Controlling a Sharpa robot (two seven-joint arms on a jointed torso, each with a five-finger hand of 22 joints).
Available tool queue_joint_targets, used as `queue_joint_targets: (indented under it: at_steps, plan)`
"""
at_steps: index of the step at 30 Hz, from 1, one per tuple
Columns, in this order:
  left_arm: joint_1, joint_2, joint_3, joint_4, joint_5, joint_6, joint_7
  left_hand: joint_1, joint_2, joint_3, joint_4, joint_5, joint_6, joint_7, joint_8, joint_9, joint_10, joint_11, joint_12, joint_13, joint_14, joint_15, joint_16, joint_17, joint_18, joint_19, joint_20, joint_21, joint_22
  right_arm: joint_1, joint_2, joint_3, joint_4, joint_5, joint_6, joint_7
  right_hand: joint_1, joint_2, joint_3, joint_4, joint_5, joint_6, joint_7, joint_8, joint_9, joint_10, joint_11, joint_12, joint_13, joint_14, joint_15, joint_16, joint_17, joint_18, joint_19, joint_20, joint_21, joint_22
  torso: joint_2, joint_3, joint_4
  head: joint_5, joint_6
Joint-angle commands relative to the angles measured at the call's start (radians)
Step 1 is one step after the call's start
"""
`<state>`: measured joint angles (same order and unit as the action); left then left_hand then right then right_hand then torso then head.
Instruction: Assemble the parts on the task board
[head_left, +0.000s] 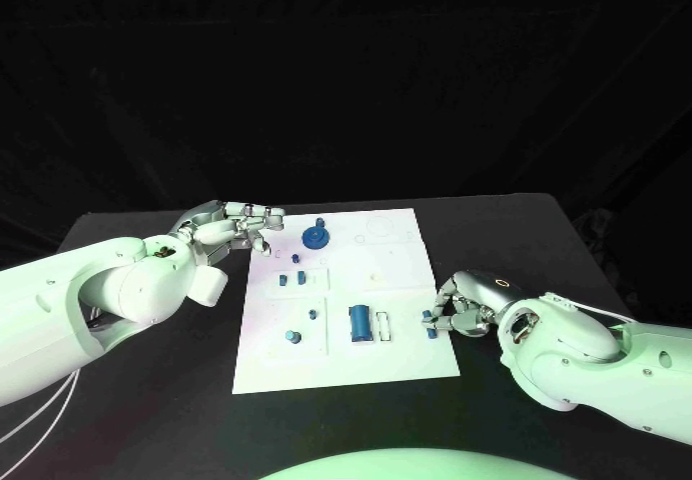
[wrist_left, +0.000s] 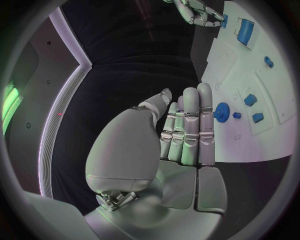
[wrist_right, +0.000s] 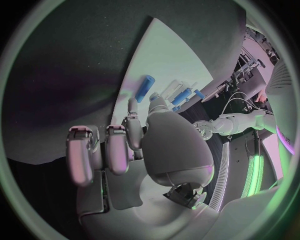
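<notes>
So the white board (head_left: 346, 300) sits mid-table (head_left: 534, 240) with the blue parts spread over it: a gear (head_left: 317, 238) near the far edge, a couple of small blocks (head_left: 293, 281) below it, and a bigger cylinder (head_left: 359, 322) toward the near side. The left robot hand (head_left: 238, 226) hovers at the board's far left corner, fingers straight and side by side, holding nothing. The right robot hand (head_left: 459, 308) is at the board's right edge, reaching for a small blue part (head_left: 431, 318) with its fingertips.
</notes>
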<state>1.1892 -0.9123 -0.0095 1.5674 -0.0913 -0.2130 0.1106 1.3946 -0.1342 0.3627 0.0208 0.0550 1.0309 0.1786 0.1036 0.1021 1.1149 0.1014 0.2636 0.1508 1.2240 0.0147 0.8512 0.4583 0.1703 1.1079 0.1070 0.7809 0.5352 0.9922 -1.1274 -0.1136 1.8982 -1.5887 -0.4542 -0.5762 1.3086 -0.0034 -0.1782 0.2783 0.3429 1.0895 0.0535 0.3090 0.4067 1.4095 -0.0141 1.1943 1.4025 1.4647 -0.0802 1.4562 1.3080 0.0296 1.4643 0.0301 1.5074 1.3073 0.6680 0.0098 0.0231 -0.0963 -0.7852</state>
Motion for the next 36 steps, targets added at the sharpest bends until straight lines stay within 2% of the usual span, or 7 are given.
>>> queue_joint_targets:
  at_steps: [1,10,23,27,28,32,36]
  plan:
    - [0.001,0.001,0.000,0.002,0.000,0.018,0.004,0.001,0.010,-0.006,0.000,-0.004,-0.008,0.000,0.003,-0.001,-0.006,0.000,0.005,-0.001,-0.002,0.005,0.005,-0.001,0.014,0.004,0.000,-0.003,-0.002,-0.007,0.008,0.000,-0.007,-0.011,0.021,-0.002,0.002,0.000,-0.006,-0.001,0.005,0.009,0.000,-0.005,0.001,0.003,-0.005,0.001,-0.116,0.067,0.000,0.004,0.064,-0.016,0.082,0.002,0.002,0.246,0.000,-0.0006,0.0001,0.001,-0.002]
    - [0.001,-0.001,0.000,0.003,0.000,0.018,0.004,0.001,0.010,-0.006,0.000,-0.004,-0.008,0.000,0.003,-0.001,-0.006,0.000,0.005,-0.001,-0.002,0.005,0.005,-0.001,0.014,0.004,0.000,-0.003,-0.002,-0.019,0.026,0.000,-0.021,-0.013,0.043,-0.004,0.012,0.002,-0.006,-0.004,0.011,0.014,-0.003,-0.005,0.002,0.005,-0.007,0.004,-0.113,0.067,-0.001,0.004,0.065,-0.016,0.082,0.002,0.002,0.246,0.000,-0.0004,0.0004,0.001,-0.005]
    - [0.001,-0.005,0.000,0.005,0.000,0.019,0.001,0.001,0.010,-0.006,0.000,-0.004,-0.008,0.000,0.003,-0.001,-0.006,0.000,0.005,-0.001,-0.002,0.005,0.005,-0.001,0.014,0.004,0.000,-0.003,-0.002,-0.033,0.044,-0.002,-0.027,-0.099,0.140,-0.031,0.093,-0.014,-0.004,-0.046,0.013,0.022,-0.009,-0.009,0.005,0.006,-0.013,0.005,-0.108,0.067,-0.007,0.005,0.067,-0.017,0.082,-0.003,0.004,0.247,-0.001,-0.0006,-0.0001,0.003,-0.010]
    - [0.001,-0.006,0.000,0.005,0.000,0.020,0.001,0.001,0.010,-0.007,0.001,-0.004,-0.008,-0.001,0.004,-0.001,-0.006,0.000,0.006,-0.001,-0.003,0.005,0.005,-0.002,0.014,0.004,0.000,-0.004,-0.002,-0.036,0.053,-0.002,-0.030,-0.137,0.161,-0.040,0.128,-0.015,0.009,-0.062,-0.066,0.025,-0.009,-0.014,0.004,0.005,-0.014,0.001,-0.108,0.066,-0.007,0.004,0.067,-0.017,0.082,-0.005,0.004,0.246,-0.001,-0.0011,0.0005,0.003,-0.011]
    - [0.001,-0.006,0.000,0.005,0.000,0.020,0.001,0.001,0.010,-0.007,0.001,-0.004,-0.008,-0.001,0.004,-0.001,-0.006,0.000,0.006,-0.001,-0.003,0.005,0.005,-0.002,0.014,0.004,0.000,-0.004,-0.002,-0.036,0.055,-0.002,-0.030,-0.146,0.164,-0.042,0.138,-0.013,0.015,-0.067,-0.068,0.026,-0.010,-0.015,0.004,0.005,-0.014,0.001,-0.108,0.066,-0.008,0.004,0.067,-0.017,0.082,-0.005,0.004,0.247,-0.001,-0.0013,0.0007,0.003,-0.011]
    - [0.001,-0.006,0.000,0.006,0.000,0.020,0.001,0.001,0.010,-0.007,0.001,-0.004,-0.008,-0.001,0.004,-0.001,-0.006,0.000,0.006,-0.001,-0.003,0.005,0.005,-0.002,0.014,0.004,0.000,-0.004,-0.002,-0.038,0.063,-0.003,-0.031,-0.172,0.170,-0.053,0.154,-0.013,0.027,-0.073,-0.060,0.027,-0.010,-0.018,0.002,0.004,-0.015,-0.001,-0.108,0.067,-0.008,0.005,0.068,-0.017,0.082,-0.005,0.005,0.247,-0.002,-0.0011,0.0002,0.003,-0.013]
    - [0.001,-0.006,0.000,0.006,0.000,0.020,0.001,0.001,0.010,-0.007,0.001,-0.004,-0.008,-0.001,0.004,-0.001,-0.006,0.000,0.006,-0.001,-0.003,0.005,0.005,-0.002,0.014,0.004,0.000,-0.004,-0.002,-0.038,0.069,-0.003,-0.032,-0.184,0.169,-0.064,0.159,-0.015,0.040,-0.070,-0.022,0.029,-0.010,-0.024,0.000,0.003,-0.015,-0.003,-0.108,0.066,-0.008,0.004,0.068,-0.017,0.082,-0.006,0.005,0.247,-0.002,-0.0011,0.0003,0.003,-0.012]
